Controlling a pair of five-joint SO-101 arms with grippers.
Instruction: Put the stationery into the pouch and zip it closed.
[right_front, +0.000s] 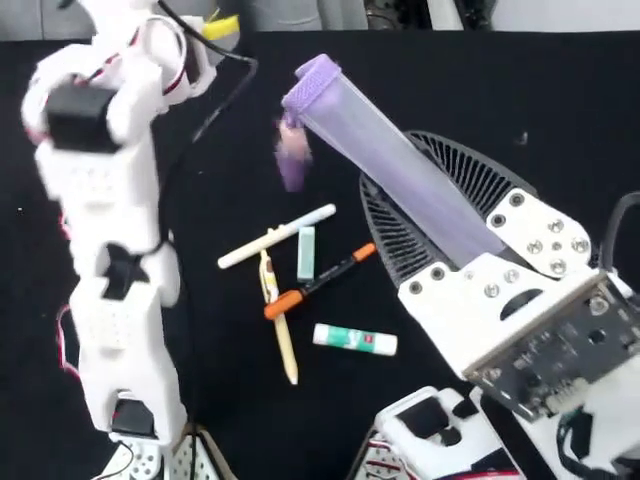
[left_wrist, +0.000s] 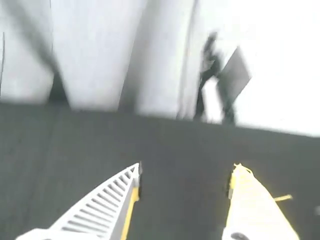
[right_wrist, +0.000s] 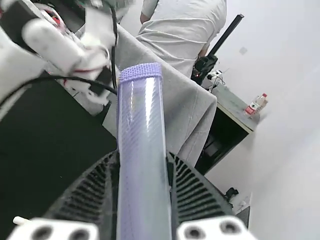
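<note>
My right gripper (right_front: 440, 210) is shut on a long purple see-through pouch (right_front: 390, 165), held tilted above the table with its end cap up and a purple tassel (right_front: 292, 155) hanging from it. In the right wrist view the pouch (right_wrist: 142, 150) runs up between the black ribbed fingers (right_wrist: 90, 187). On the black table below lie a white pen (right_front: 278, 236), a mint eraser (right_front: 306, 253), an orange marker (right_front: 318, 281), a yellowish pen (right_front: 280, 335) and a glue stick (right_front: 355, 340). My left gripper (left_wrist: 185, 200) stands open over bare black table, far back at the left (right_front: 215, 28).
The left arm's white body (right_front: 110, 250) stands along the table's left side, with a black cable (right_front: 225, 95) trailing beside it. The right arm's wrist and hand take up the front right corner. A grey cloth edge (right_wrist: 165, 95) borders the table's far side.
</note>
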